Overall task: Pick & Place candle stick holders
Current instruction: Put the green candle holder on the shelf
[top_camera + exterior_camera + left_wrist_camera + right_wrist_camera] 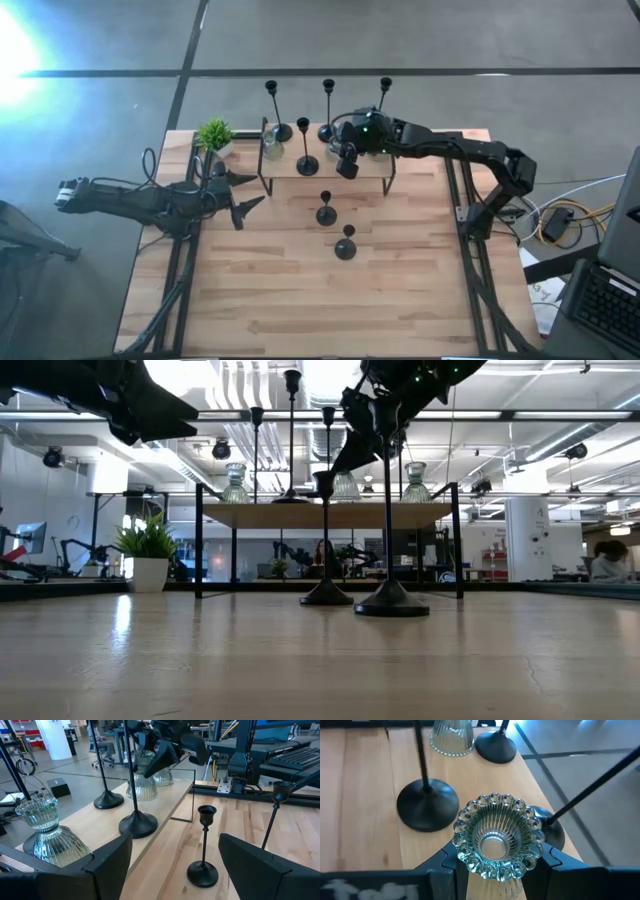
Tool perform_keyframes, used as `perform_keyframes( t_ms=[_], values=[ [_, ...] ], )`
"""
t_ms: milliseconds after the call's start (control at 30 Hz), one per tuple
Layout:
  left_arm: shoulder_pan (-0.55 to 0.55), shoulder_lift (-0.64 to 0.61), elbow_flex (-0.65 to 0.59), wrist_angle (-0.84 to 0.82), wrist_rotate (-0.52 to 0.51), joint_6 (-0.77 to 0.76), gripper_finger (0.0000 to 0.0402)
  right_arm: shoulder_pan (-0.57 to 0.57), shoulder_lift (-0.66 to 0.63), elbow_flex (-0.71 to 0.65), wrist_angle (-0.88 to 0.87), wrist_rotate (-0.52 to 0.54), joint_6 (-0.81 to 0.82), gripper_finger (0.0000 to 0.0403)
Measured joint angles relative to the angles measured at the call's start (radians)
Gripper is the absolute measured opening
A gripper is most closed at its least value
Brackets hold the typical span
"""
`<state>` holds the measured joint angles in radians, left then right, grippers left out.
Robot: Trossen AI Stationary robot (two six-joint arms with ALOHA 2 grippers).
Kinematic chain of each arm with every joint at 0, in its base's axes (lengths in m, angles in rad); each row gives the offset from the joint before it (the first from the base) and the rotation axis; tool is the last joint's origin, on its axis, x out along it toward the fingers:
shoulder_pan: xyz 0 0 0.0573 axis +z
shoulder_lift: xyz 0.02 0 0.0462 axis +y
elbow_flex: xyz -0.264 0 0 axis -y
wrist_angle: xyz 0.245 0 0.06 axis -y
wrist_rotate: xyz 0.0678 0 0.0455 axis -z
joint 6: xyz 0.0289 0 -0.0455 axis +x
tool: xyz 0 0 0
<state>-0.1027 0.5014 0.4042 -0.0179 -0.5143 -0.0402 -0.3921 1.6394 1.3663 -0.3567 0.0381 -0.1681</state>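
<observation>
High view: low wooden shelf (325, 165) taken as landmark, standing at the far middle of the table (300, 290). Right gripper (347, 160) over the shelf's right half. Left gripper (243, 195) just off the shelf's left end, fingers spread wide, nothing between them. Black candle stick holders (307, 150) on the shelf and along its far edge; two short black holders (327, 209) on the table in front of the shelf. Potted plant (214, 136) beside the shelf's left end.

Low view: two black holders in front of the shelf, the nearer one (390, 520) taller in frame. Clear glass holders (235, 482) on the shelf top.

Left wrist view: left fingers (107, 865) apart and empty; ribbed glass holder (47, 832) at the shelf's near end.

Right wrist view: right fingers (440, 862) closed on either side of a beaded-rim glass holder (496, 835), above the shelf.
</observation>
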Motion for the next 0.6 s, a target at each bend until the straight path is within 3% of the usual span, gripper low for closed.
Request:
perform_keyframes(
  t_ms=[267,600],
  values=[
    [0.000,0.000,0.000,0.001,0.000,0.000,0.0300,-0.058,-0.001,-0.002,0.001,-0.117,0.062,0.0121],
    [0.000,0.000,0.000,0.001,0.000,0.000,0.0300,-0.060,-0.001,-0.002,0.007,-0.142,0.070,0.0121]
  ],
)
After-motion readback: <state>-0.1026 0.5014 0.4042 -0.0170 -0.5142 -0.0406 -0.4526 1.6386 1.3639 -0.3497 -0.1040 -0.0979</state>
